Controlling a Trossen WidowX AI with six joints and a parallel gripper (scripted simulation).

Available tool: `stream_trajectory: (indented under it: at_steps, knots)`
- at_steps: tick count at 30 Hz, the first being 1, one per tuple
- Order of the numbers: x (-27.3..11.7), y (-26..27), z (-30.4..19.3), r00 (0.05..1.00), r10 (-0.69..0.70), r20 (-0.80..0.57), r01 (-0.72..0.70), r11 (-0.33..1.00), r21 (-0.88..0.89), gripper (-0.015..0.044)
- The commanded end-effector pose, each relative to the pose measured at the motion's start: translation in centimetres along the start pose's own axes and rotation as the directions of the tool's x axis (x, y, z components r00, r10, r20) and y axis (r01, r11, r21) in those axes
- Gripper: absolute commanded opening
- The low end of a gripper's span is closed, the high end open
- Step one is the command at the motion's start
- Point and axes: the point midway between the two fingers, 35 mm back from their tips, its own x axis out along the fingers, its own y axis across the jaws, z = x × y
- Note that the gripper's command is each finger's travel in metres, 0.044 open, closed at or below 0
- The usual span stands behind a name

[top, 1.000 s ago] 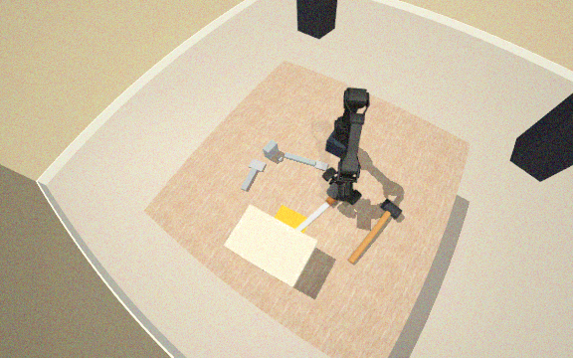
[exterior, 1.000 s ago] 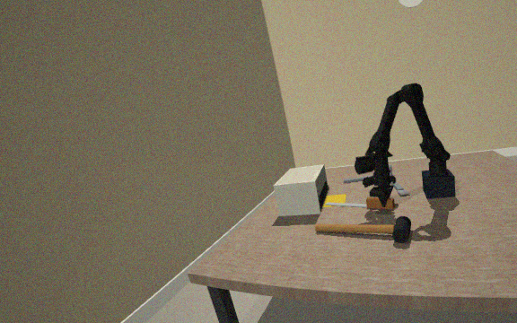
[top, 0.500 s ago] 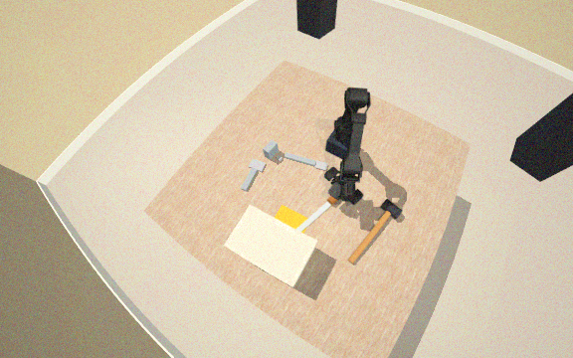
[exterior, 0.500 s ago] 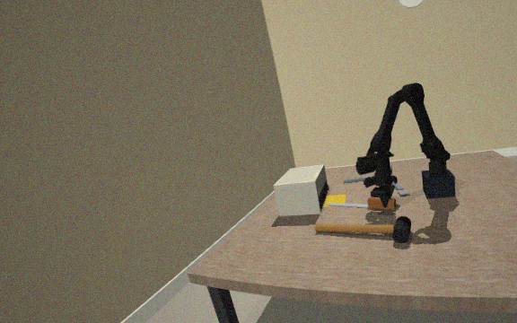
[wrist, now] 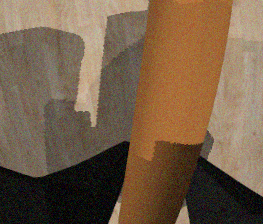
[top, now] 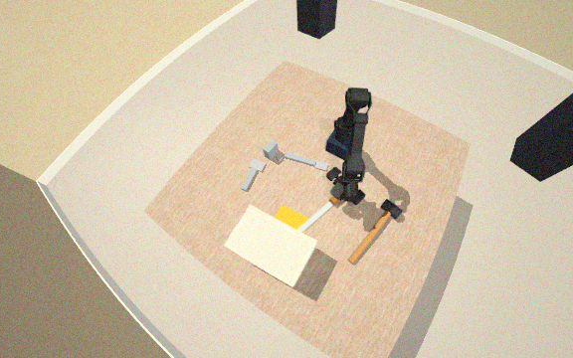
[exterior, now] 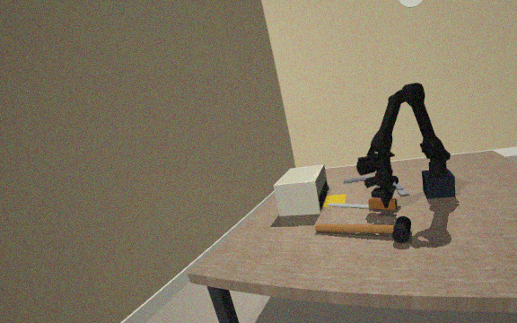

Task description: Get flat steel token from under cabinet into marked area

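"What's the setting?"

"A wood-grained table (top: 416, 164) (exterior: 478, 251) between plain walls, tan and darker brown. Going left to right from above, a cream cabinet (top: 272, 244) (exterior: 298, 197) comes first."

"And next?"

"Behind it, a short grey T-shaped piece (top: 250, 178) (exterior: 354, 180), then a grey block (top: 271, 150) with a slim grey bar (top: 303, 160) (exterior: 402, 188) reaching rightward. The yellow marked area (top: 290, 217) (exterior: 336, 200) lies at the cabinet's front."

"Where's the steel token?"

"I can't make it out in any view, so I can't place it."

"What's the claw doing?"

"The gripper (top: 337, 197) (exterior: 387, 203) (wrist: 158, 153) is closed around the orange-brown handle (top: 334, 200) (exterior: 376, 204) (wrist: 182, 75) of a tool. Its pale blade (top: 317, 216) (exterior: 348, 205) points toward the cabinet, along the yellow area's near corner in the exterior view."

"Anything farther right?"

"A mallet (top: 370, 237) (exterior: 354, 229), black-headed with an orange handle, lying on the table apart from the held tool."
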Motion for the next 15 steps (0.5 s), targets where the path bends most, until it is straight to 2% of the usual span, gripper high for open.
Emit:
stream_trajectory:
  at_steps: [1,4,7,15]
  knots:
    - [0.00,0.00,0.00,1.000,0.000,0.000,0.000,1.000,0.000,0.0200]
    - [-0.01,0.01,0.01,1.000,0.001,0.000,-0.001,1.000,0.000,0.0200]
    - [0.00,0.00,0.00,1.000,0.004,0.000,-0.004,1.000,0.000,0.0270]
    - [0.08,0.05,0.08,1.000,0.004,0.000,-0.004,1.000,0.001,0.0270]
